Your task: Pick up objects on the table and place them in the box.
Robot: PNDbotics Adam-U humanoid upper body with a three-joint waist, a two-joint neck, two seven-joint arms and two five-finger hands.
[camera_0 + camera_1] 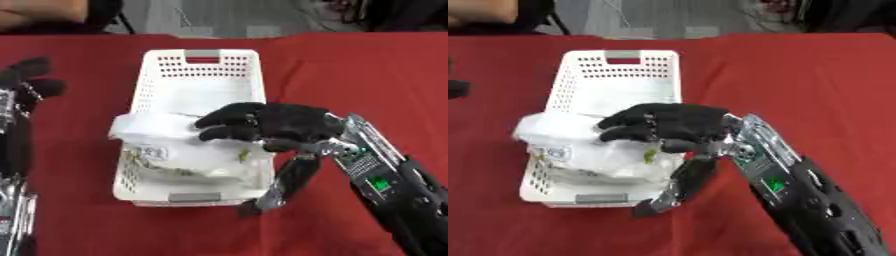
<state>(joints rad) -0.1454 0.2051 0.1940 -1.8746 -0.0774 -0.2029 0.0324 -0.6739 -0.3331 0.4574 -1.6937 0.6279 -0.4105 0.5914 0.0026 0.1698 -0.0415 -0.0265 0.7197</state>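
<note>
A white perforated box [201, 54] stands lengthwise in the middle of the red table. A crumpled white plastic packet [171, 152] with some print fills its near half and bulges over the left rim. My right hand [293, 125] reaches in from the right and hovers over the box, its black fingers [223, 120] stretched out flat on top of the packet. Its thumb [289, 182] hangs down outside the box's near right corner, apart from the packet. My left hand [26, 82] rests idle at the left edge, fingers up and relaxed, holding nothing.
A red cloth [350, 75] covers the table out to its far edge at the top. The far half of the box shows its bare white floor [206, 90]. My right forearm [389, 185] crosses the lower right corner.
</note>
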